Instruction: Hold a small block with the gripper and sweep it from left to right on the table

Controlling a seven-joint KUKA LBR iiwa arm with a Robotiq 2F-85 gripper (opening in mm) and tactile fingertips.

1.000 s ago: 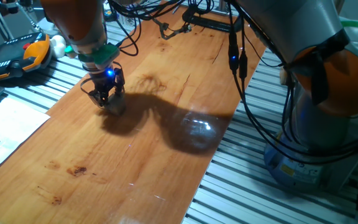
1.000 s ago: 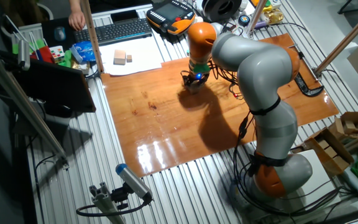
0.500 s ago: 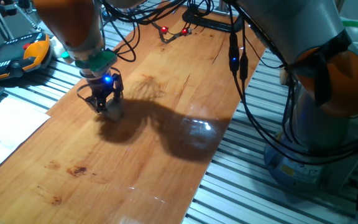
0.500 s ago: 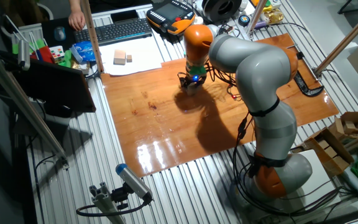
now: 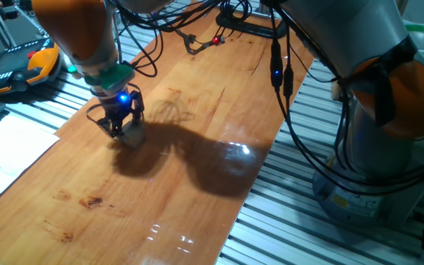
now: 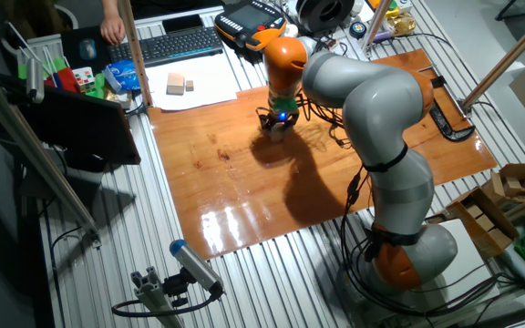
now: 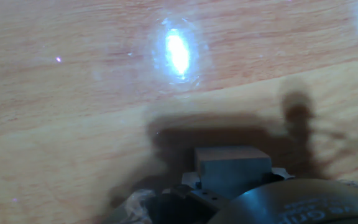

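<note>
clamped low over the board: the gripper point(image 5: 121, 129), black fingers pinched on the small block point(image 5: 131, 132), blue light glowing above them, green ring and orange wrist rising out of frame. block pressed down at the table point(image 5: 190, 154), near the board's left-hand edge in one fixed view. from the other fixed view, the same gripper point(image 6: 275, 126) set toward the far side of the table point(image 6: 244, 191), the block itself too small to pick out there. seen from the hand view — the small block point(image 7: 233, 165) as a grey square face in shadow, just above the dark rim of the hand, bare wood point(image 7: 73, 112) spread beyond it under a bright spot of reflected light.

reddish-brown board with dark knots and grain marks, glossy, crossed by the arm's long shadow. all around it, the silver slatted surface point(image 6: 272, 273).

beyond the board's far edge: white paper point(image 6: 194, 91) carrying two pale blocks point(image 6: 177, 85), a black keyboard point(image 6: 176, 43) behind it, an orange-and-black pendant point(image 6: 249, 18) beside that. a person's hand point(image 6: 112, 30) at the top of the frame. black cables point(image 5: 285, 88) hanging from the grey arm point(image 6: 381, 118) across the board's right side, with a cable end lying at the board's far end — nothing touching the block but the fingers and the wood.
</note>
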